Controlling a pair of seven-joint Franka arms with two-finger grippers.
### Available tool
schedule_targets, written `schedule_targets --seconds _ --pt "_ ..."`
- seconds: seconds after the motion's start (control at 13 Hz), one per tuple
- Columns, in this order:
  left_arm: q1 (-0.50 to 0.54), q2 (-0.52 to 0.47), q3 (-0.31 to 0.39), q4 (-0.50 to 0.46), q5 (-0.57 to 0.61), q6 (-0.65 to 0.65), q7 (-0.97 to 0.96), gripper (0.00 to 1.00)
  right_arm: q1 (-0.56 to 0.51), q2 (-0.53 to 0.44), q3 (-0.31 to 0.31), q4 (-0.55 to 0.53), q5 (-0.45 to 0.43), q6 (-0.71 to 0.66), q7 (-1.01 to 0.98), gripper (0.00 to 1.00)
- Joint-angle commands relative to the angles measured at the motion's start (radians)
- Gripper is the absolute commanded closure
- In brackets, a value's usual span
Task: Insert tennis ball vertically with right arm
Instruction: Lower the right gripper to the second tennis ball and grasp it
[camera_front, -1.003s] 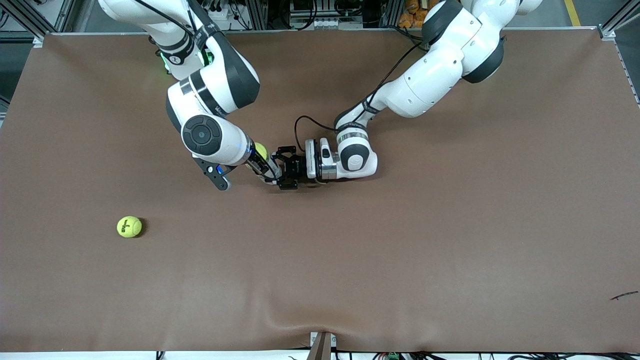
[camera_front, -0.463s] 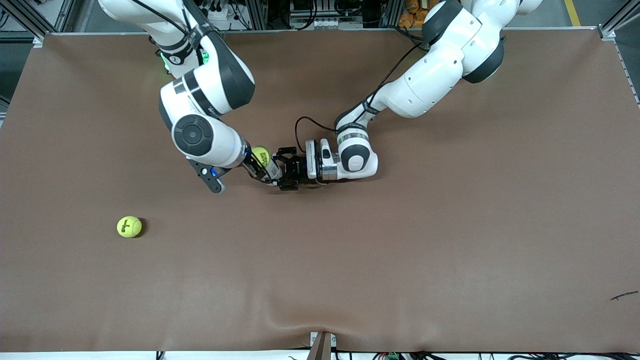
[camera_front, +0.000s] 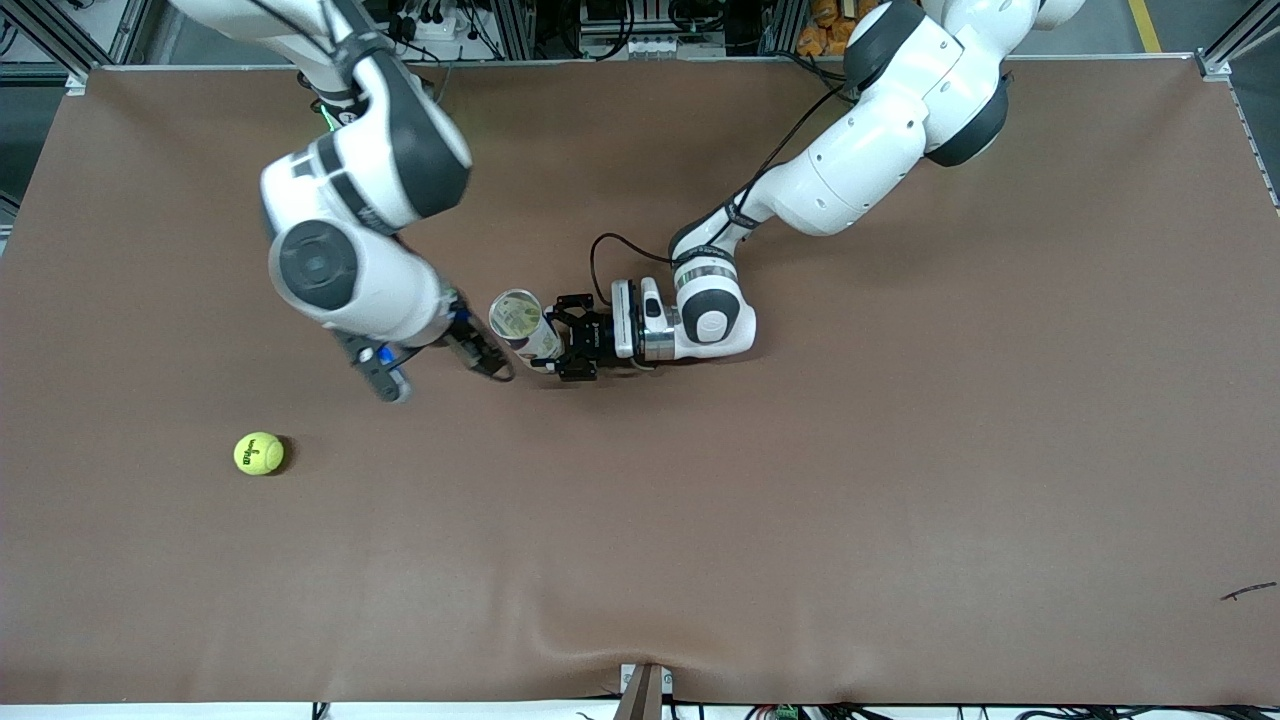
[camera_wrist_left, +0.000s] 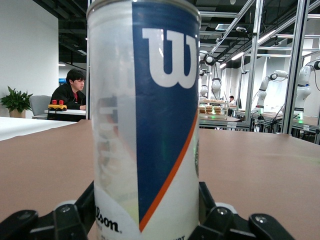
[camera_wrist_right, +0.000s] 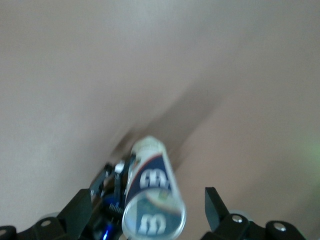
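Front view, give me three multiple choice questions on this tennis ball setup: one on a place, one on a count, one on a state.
1. Where does the loose tennis ball lie on the table?
A. Toward the right arm's end
B. On the can
C. Under the left arm

2. How many tennis balls lie loose on the table?
A. Three
B. One
C. Two

3. How does the can stand?
A. Lying on its side
B. Hanging from the right gripper
C. Upright, clamped by the left gripper

Key: 1 A, it lies nearer the front camera than the can, at that end. 2 B, only one shows. 3 C, the left wrist view shows the fingers against its base.
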Motion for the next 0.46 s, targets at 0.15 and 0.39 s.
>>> schedule_targets --seconds 0.15,0.39 --pt "0.011 0.025 -0.019 -0.004 -0.039 -0.013 0.279 0.2 -0.236 0.061 0.015 0.027 -0.111 0.013 -0.382 0.0" --pt "0.012 0.025 -0.019 -0.004 -0.037 -0.013 0.281 0.2 -0.365 0.153 0.015 0.027 -0.207 0.113 -0.562 0.0"
